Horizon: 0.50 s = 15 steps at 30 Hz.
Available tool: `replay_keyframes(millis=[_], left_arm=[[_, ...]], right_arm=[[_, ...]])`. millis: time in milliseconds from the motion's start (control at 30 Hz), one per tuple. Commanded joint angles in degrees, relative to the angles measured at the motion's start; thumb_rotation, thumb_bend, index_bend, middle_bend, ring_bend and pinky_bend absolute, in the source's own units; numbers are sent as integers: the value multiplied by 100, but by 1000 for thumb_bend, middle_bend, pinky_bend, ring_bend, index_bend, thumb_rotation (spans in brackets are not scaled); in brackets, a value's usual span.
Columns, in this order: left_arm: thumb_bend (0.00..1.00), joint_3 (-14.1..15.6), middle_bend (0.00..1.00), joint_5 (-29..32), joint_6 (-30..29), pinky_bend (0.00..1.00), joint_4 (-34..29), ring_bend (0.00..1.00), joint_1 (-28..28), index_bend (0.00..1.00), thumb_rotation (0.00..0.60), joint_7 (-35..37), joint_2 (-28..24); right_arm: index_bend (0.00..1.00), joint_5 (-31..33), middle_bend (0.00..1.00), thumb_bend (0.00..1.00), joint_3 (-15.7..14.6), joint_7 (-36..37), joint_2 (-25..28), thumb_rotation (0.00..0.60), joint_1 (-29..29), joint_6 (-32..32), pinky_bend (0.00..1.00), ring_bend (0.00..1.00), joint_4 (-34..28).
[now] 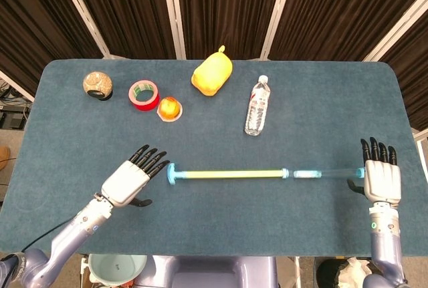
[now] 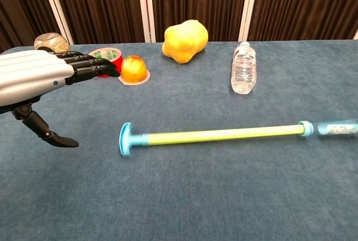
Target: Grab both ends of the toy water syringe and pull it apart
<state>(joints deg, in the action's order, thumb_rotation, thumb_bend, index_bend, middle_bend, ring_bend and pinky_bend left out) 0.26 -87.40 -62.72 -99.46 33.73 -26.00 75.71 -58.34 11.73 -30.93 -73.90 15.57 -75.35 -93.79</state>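
The toy water syringe (image 1: 231, 174) lies flat on the blue table, drawn out long: a yellow-green plunger rod (image 2: 221, 135) with a blue T-handle (image 2: 125, 138) at its left end and a clear blue barrel (image 1: 328, 172) at its right. My left hand (image 1: 130, 181) hovers just left of the handle with its fingers stretched out, holding nothing. My right hand (image 1: 380, 174) sits at the barrel's right tip, fingers extended and apart; only the head view shows it.
Along the table's far side stand a brown ball (image 1: 97, 85), a red tape roll (image 1: 144, 94), an orange fruit cup (image 1: 170, 108), a yellow soft toy (image 1: 212, 71) and a lying water bottle (image 1: 257, 105). The table (image 1: 80, 141) front edge is near both forearms.
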Motion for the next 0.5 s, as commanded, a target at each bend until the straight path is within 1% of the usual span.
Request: replay_keyframes(millis=[33, 167, 267, 367, 500], left_arm=[[50, 13, 0, 16, -13, 37, -49, 0, -30, 21, 600, -2, -47], [50, 30, 0, 33, -102, 37, -125, 0, -110, 17, 600, 64, -119], [50, 68, 0, 74, -282, 37, -208, 0, -262, 19, 600, 178, -221], [50, 139, 0, 104, -547, 37, -316, 0, -484, 21, 600, 334, -368], [50, 301, 0, 197, -1127, 37, -466, 0, -987, 17, 600, 677, -596]], right_arm=[[18, -23, 0, 216, -57, -31, 73, 600, -22, -14, 0, 0, -110], [19, -57, 0, 214, -119, 33, 131, 600, -59, -19, 0, 0, -243], [20, -221, 0, 215, -234, 155, 227, 600, -122, -22, 0, 0, -396], [22, -513, 0, 215, -426, 316, 369, 600, -226, -46, 0, 0, -581], [24, -1147, 0, 195, -817, 646, 590, 600, -442, -146, 0, 0, -833]])
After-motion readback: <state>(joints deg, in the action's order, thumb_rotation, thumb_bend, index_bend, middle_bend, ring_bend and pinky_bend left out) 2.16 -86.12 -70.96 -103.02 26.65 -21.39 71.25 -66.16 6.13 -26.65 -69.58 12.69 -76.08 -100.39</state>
